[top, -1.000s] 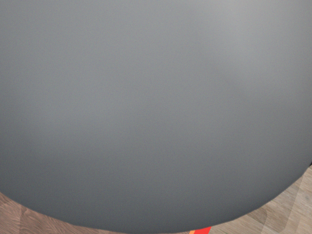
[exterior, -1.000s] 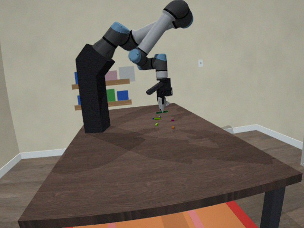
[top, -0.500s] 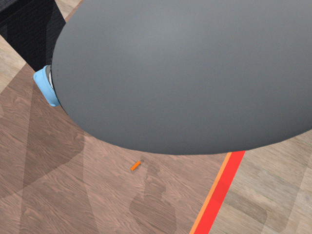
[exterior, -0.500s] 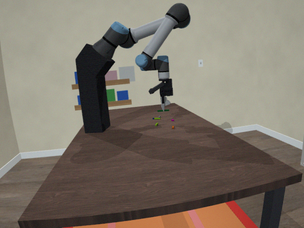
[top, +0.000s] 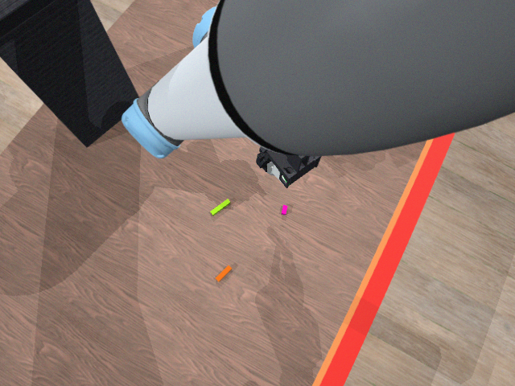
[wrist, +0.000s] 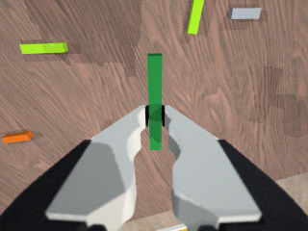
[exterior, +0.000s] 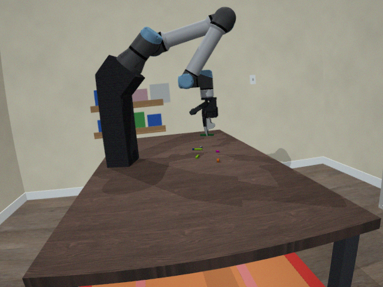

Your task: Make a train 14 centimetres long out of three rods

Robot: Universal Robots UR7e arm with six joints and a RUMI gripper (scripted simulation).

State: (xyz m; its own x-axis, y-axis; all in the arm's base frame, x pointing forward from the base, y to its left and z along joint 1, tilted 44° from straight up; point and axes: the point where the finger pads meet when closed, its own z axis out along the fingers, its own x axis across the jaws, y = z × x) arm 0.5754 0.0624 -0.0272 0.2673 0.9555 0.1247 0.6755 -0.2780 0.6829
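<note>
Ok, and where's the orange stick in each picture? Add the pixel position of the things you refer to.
Top: the orange rod (top: 223, 273) (exterior: 218, 160) (wrist: 17, 137) is below the middle.
Exterior: just right of the middle, on the table (exterior: 197, 216).
Wrist: at the left edge.
Shared landmark: the lime rod (top: 220, 207) (exterior: 197, 156) (wrist: 43, 48) nearest it.

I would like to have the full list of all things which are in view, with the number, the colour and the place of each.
green rod: 1, green, in the tool
lime rods: 2, lime, on the table
blue piece: 1, blue, at one lime rod's end
grey rod: 1, grey, on the table
magenta rod: 1, magenta, on the table
orange rod: 1, orange, on the table
table: 1, brown, under the rods
shelves: 2, brown, on the wall, bearing coloured panels, some hidden
wall plate: 1, white, on the wall
rug: 1, orange, red and pink, below the table
pedestal: 1, black, on the table
arm: 1, grey and blue, on the pedestal
tool: 1, black and grey, at the arm's end
</note>
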